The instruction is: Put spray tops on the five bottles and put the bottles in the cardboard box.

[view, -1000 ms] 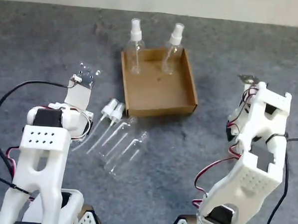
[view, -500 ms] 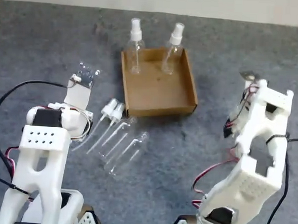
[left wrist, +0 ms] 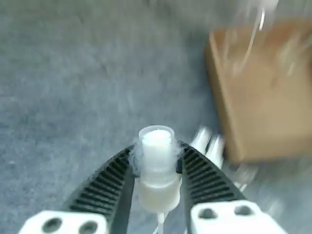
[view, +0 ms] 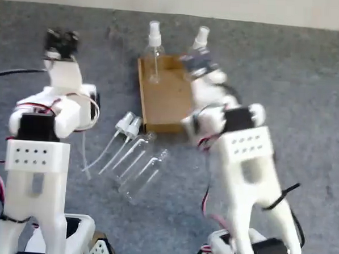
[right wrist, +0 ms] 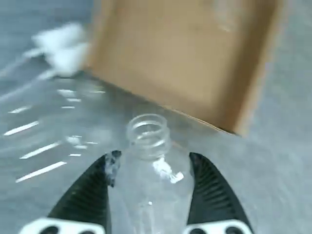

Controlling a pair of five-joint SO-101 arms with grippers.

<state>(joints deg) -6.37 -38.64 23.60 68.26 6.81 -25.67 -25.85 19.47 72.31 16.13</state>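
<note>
My left gripper (left wrist: 156, 151) is shut on a white spray top (left wrist: 156, 171); in the high view it (view: 61, 41) is raised at the far left of the table. Between the jaws of my right gripper (right wrist: 151, 161) is a clear open-necked bottle (right wrist: 147, 134), held just in front of the cardboard box (right wrist: 185, 58). Seen from above, that gripper (view: 198, 66) hangs over the box (view: 159, 101). Two capped bottles (view: 155, 46) (view: 200, 40) stand at the box's far wall. Two loose spray tops (view: 127, 125) and clear uncapped bottles (view: 142, 162) lie on the grey mat beside the box.
The grey mat (view: 286, 65) covers the whole table. The right arm's white body (view: 244, 165) stretches across the middle toward the box. The loose spray tops (left wrist: 207, 141) lie close to the box corner (left wrist: 234, 146).
The left arm has swung up and out to the far left. The right arm has swept from the right side across to the box. The things on the mat have not moved.
</note>
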